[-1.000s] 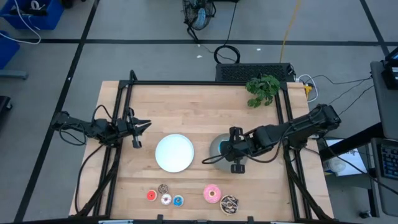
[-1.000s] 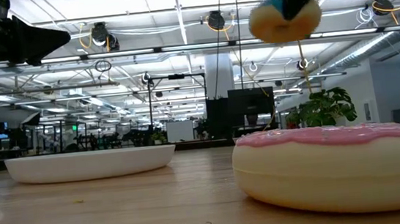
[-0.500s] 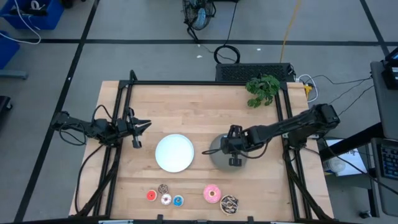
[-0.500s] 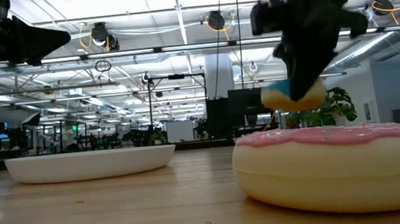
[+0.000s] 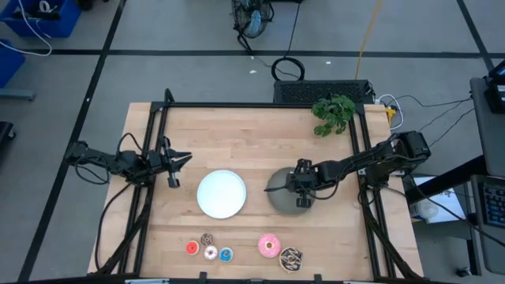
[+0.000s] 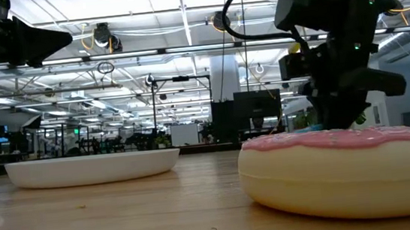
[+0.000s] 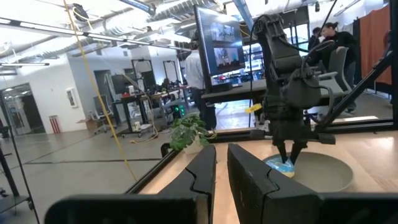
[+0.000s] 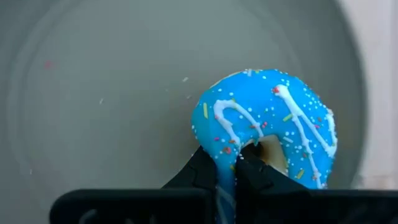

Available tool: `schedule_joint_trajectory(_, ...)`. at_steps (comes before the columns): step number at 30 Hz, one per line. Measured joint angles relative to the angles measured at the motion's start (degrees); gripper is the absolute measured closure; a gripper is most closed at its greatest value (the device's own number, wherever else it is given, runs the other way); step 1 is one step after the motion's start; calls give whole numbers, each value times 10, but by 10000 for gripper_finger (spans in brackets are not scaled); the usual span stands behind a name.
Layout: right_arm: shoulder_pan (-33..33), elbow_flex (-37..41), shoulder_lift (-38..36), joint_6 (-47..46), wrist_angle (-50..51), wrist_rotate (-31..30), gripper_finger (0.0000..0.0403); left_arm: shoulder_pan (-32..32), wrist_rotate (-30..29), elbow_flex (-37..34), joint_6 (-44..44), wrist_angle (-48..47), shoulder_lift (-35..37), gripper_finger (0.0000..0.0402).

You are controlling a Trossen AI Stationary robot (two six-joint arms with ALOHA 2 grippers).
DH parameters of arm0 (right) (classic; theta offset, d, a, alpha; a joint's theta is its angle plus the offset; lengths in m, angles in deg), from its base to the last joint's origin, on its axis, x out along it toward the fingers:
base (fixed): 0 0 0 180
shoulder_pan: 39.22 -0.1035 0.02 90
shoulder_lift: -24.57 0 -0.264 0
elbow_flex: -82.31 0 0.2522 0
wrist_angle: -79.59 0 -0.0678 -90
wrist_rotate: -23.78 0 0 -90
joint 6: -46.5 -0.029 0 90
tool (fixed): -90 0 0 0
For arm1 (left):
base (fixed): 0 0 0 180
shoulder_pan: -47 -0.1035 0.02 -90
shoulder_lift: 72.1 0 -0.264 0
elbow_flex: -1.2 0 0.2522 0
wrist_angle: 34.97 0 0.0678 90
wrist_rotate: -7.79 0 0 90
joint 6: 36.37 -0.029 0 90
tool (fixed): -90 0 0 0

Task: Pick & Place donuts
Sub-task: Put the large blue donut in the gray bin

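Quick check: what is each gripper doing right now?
Left gripper: slightly open, holding nothing, waiting at the table's left edge.
Right gripper: shut on the large blue donut, low over the grey plate.

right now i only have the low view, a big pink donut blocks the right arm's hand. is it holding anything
Observer: Yes, the right hand is shut on the large blue donut.
Operator: is it over a plate
Observer: It is down inside the grey plate; the donut looks to be touching its floor.
Operator: anything on the white plate
Observer: From above, nothing shows on the white plate.
Operator: where's the left arm
Observer: Its left hand waits at the table's left edge.
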Motion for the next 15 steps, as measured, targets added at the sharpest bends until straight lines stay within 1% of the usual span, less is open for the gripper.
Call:
schedule_joint_trajectory(3, 0, 5, -1, 27, -2, 35, 378, 0, 0, 0, 0, 0, 0, 353)
schedule_joint_trajectory(5, -2, 5, -1, 29, -2, 28, 361, 0, 0, 0, 0, 0, 0, 353)
schedule_joint_trajectory(8, -2, 5, -1, 28, -3, 18, 320, 0, 0, 0, 0, 0, 0, 353)
schedule_joint_trajectory(12, -4, 3, -1, 33, -5, 4, 255, 0, 0, 0, 0, 0, 0, 353)
schedule_joint_trajectory(15, -4, -10, -1, 39, 6, 5, 215, 0, 0, 0, 0, 0, 0, 353)
